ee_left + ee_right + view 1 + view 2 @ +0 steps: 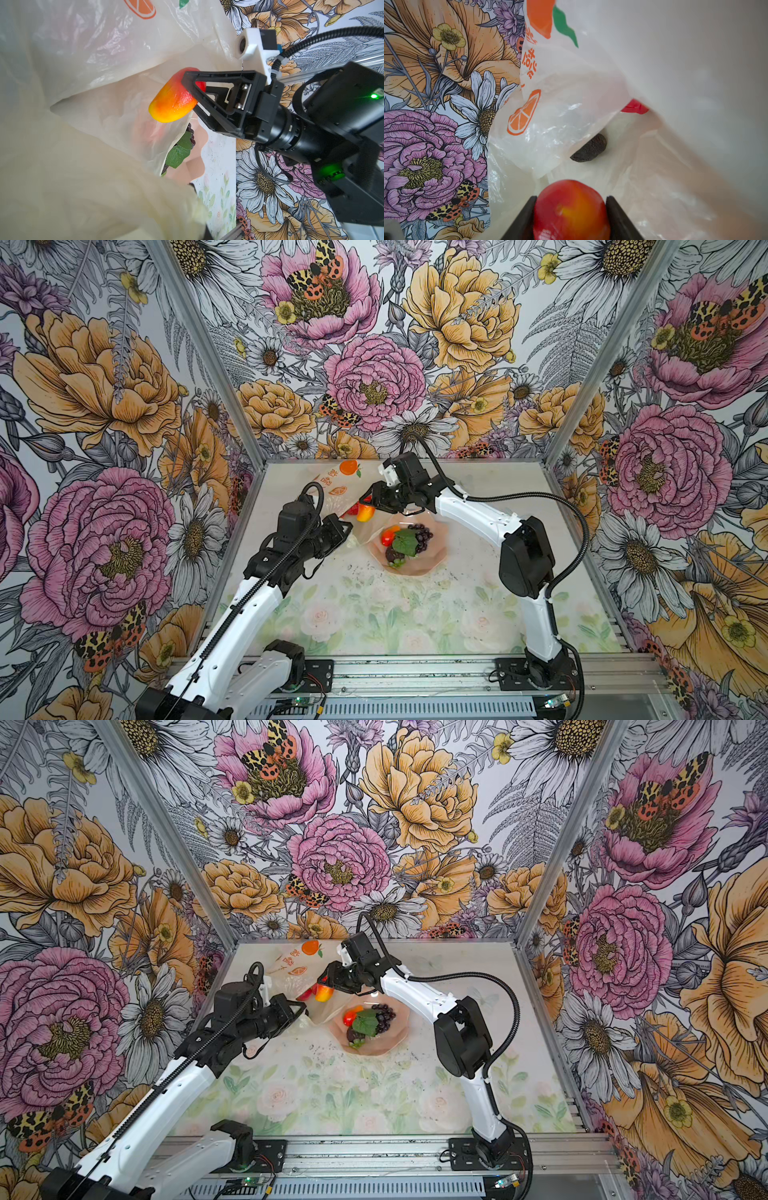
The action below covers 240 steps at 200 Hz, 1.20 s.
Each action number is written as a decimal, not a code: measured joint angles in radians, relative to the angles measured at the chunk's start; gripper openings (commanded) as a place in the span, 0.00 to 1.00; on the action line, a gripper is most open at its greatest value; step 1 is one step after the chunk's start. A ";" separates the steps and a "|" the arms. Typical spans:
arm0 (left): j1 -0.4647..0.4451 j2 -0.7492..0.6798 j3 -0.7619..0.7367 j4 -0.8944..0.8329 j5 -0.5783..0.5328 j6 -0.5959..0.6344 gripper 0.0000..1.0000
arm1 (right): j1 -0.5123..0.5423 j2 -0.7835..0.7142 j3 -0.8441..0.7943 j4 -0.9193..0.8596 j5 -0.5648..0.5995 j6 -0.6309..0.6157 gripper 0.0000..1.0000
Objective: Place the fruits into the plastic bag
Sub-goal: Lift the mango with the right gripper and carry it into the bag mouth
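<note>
Jaws of right gripper [368,502] clamped on a red-yellow fruit [172,101], poised at the mouth of the plastic bag [332,485]. Jaws of left gripper [347,530] closed, apparently pinching the bag's rim to hold it open. Inside the bag: dark avocado [588,150], something red [635,108]. Grapes [420,536] and other pieces lie in the pink bowl [434,568] on the counter. Step: insertion. Next move: carry the fruit past the rim, then release, without snagging the film.

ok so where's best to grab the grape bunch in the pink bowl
Grip the exposed grapes of the grape bunch, beside its leaf, probably coming straight down. It lies flat in the pink bowl, whose raised rim blocks a side approach, and the leaf looks too thin to hold.
</note>
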State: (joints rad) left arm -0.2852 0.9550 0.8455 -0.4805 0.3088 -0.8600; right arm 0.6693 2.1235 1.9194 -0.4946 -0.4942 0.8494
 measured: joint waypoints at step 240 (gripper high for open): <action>0.041 -0.021 0.023 -0.005 0.065 -0.020 0.00 | -0.029 0.255 0.264 0.069 -0.087 0.090 0.48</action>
State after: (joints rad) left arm -0.2443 0.9344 0.8688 -0.4854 0.3740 -0.8799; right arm 0.6403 2.3783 2.1838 -0.4252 -0.5816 0.9398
